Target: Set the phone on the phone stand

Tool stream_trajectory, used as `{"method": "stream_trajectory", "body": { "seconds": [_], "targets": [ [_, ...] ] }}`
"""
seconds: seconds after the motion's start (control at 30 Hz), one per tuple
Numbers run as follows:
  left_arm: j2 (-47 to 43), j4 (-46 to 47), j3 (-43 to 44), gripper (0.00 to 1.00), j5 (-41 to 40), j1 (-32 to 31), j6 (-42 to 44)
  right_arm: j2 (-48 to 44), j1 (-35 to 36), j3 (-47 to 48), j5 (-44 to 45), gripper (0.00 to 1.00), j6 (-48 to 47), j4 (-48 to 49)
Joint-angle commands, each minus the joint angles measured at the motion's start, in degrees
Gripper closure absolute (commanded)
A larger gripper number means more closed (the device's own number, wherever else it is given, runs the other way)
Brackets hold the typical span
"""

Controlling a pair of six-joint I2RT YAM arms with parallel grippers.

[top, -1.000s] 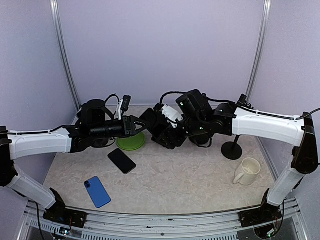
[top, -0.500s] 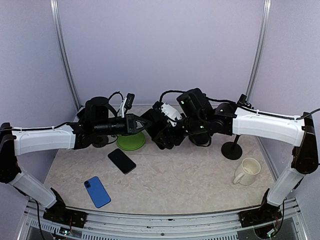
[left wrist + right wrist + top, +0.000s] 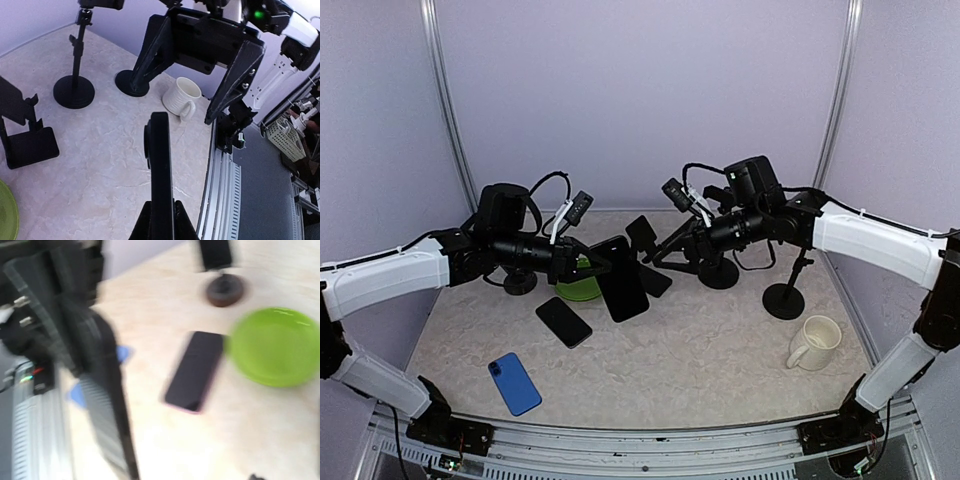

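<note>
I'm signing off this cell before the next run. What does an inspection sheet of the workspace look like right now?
Surface: marbled beige tabletop, no spills seen.
Job's things: black phone held above the table by the left gripper; folding phone stand holds nothing.
Clutter: green plate, second black phone, blue phone, white mug, round-base posts.
Grippers: left shut on the black phone; right gripper open, holding nothing.
Cables: cable loops at both wrists, off the table.
Surroundings: lavender walls, metal rail at the near edge.
</note>
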Motion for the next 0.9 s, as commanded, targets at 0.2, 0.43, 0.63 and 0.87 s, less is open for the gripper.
{"method": "stream_trajectory", "body": {
  "seconds": [0.2,0.43,0.63,0.87],
  "targets": [
    [-0.89,6.12,0.29,1.0,10.27,0.01,2.64,6.16,1.0,2.99,-18.88,0.38,-4.42,-2.55],
    [1.6,8.34,2.74,1.0,11.25,-0.02,1.57,8.51,1.48,4.79,-21.26,0.5,-7.18,-6.16],
    [4.62,12.35,4.64,1.0,11.32,-0.08,-0.27,8.77,1.46,5.03,-22.76,0.78,-8.38,-6.84],
    [5.84,19.89,2.54,0.63,6.7,-0.38,-4.33,7.57,0.14,4.25,-23.0,1.0,-7.41,-4.49]
  ]
}}
